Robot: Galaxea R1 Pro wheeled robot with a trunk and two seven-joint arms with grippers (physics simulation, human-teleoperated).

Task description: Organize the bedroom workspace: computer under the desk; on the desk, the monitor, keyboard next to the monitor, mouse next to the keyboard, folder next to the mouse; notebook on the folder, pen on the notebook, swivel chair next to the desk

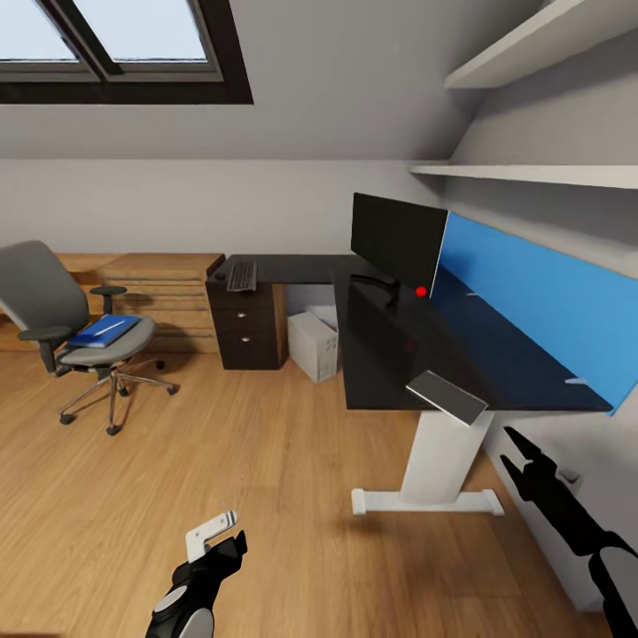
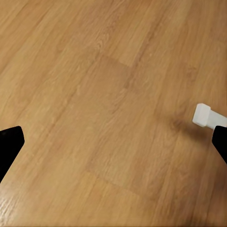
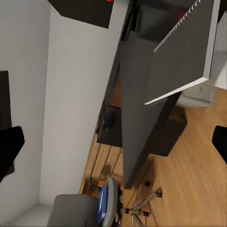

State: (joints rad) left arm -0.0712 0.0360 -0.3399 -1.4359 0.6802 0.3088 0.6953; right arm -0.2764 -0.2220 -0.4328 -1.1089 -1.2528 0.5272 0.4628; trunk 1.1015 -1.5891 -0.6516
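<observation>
Far off to the left of my left gripper [image 1: 215, 535], the swivel chair [image 1: 66, 323] stands on the wood floor [image 1: 266, 496] on its chrome star base, grey padded seat and back, black armrests; the flat blue folder [image 1: 105, 330] lies on its seat with a thin white strip on top that I take for the pen, too small to be sure. Behind the chair runs a light wooden chest [image 1: 164, 288]. My left gripper hangs low over bare plank flooring with its dark fingers spread and nothing between them; in its own camera the fingertips [image 2: 9, 146] sit at opposite edges, with open floor all round. Ahead of it, well apart, the black drawer unit [image 1: 246, 323] with round knobs closes off the desk's short wing, and the slim keyboard [image 1: 242, 276] lies on top there. Just right of the drawers the pale grey computer [image 1: 314, 346] stands on the floor under the desk [image 1: 390, 354]. The glossy black top carries the thin monitor [image 1: 397, 241] near the corner, before the blue back panel [image 1: 540, 301]. A grey notebook [image 1: 447, 396] overhangs the desk's near edge, above the white pedestal leg [image 1: 439, 461]. My right gripper [image 1: 523, 456] hangs just beside that edge, below the top, close to the wall, fingers parted and empty.
</observation>
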